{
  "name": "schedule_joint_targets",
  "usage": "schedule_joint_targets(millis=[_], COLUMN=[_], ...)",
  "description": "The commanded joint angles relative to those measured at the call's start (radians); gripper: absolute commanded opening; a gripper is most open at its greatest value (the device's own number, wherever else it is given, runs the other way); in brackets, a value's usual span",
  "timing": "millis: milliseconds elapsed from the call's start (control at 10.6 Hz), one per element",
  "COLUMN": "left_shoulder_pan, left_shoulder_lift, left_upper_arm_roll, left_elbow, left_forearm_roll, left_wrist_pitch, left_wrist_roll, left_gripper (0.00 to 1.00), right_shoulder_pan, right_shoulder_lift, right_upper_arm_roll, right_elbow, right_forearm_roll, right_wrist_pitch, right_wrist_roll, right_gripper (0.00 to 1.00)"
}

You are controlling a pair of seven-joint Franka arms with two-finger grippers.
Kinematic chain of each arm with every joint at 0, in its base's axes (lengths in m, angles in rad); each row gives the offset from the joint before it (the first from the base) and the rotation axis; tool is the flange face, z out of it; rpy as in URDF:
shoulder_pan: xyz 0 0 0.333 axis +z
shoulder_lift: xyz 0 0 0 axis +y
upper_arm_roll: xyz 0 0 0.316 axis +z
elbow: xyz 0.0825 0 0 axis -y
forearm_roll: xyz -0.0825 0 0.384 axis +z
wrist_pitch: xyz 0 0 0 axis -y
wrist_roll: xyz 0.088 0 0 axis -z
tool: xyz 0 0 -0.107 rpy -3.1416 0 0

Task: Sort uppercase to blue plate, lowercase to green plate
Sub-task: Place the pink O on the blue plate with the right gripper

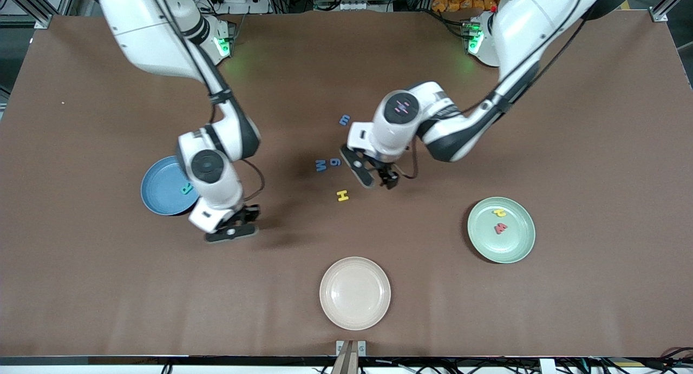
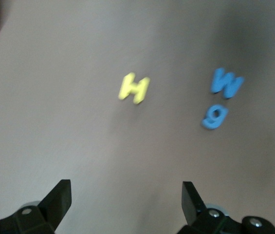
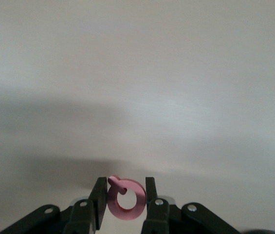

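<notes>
Cream plate [image 1: 354,293]: nearest the camera, bare, no part in the sorting.
Pink Q [image 3: 125,198]: clenched between the fingers of the right claw [image 1: 231,229], roughly flat with its tail uppermost in the wrist view; carried low over bare desk [image 1: 108,287], just beside the blue plate [image 1: 162,187] on the side toward the middle of the desk.
Blue plate: holds the teal R [image 1: 187,188] near the rim under the right arm; part of the dish is covered by that arm's wrist.
Deciding relation: the blue plate lies from the right claw toward the right arm's end of the desk and slightly toward the robot bases, so I judge the carry needs only a short move over the rim before release (the right arm is plainly the nearer one to this plate).
Left claw [image 1: 374,178]: released, fingers spread wide, hanging over the desk just beside the yellow H [image 1: 342,196], which lies flat and apart from it.
Loose letters: blue M [image 1: 321,165] and blue g [image 1: 335,162] side by side, nearly touching; blue m [image 1: 344,119] farther from the camera than both.
Green plate [image 1: 520,247]: holds the yellow u [image 1: 499,213] and red w [image 1: 501,228], close together.
Hard to make out: the Q cannot be seen in the front view; the blue m is cut off at the edge of the left wrist view.
</notes>
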Motion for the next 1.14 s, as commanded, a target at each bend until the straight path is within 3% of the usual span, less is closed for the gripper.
schedule_joint_targets(millis=[0,284,569,663,1042], left_shoulder_pan=[-0.073,-0.187,-0.213,-0.222,-0.248], left_shoulder_lift=[0.081,0.104,0.145,0.156,0.190], left_upper_arm_roll=[0.009,0.080,0.095,0.097,0.108], left_elbow=[0.014,0.017,0.020,0.029,0.075], left_forearm_roll=[0.135,0.150,0.224,0.231,0.232], left_wrist_pitch=[0.097,0.136,0.139,0.139,0.139], left_wrist_roll=[0.009,0.011,0.012,0.012,0.087], left_gripper=[1.00,1.00,1.00,0.98,0.90], right_shoulder_pan=[-0.119,-0.206,-0.221,-0.224,-0.226], right_shoulder_lift=[-0.085,-0.149,-0.251,-0.266,-0.253], right_upper_arm_roll=[-0.003,-0.026,-0.029,-0.035,-0.042], right_elbow=[-0.114,-0.223,-0.254,-0.295,-0.413], right_forearm_roll=[-0.002,0.004,0.124,0.147,0.195], right_wrist_pitch=[-0.007,-0.054,-0.334,-0.356,-0.215], right_wrist_roll=[-0.167,-0.295,-0.341,-0.341,-0.346], right_gripper=[0.29,0.29,0.30,0.31,0.38])
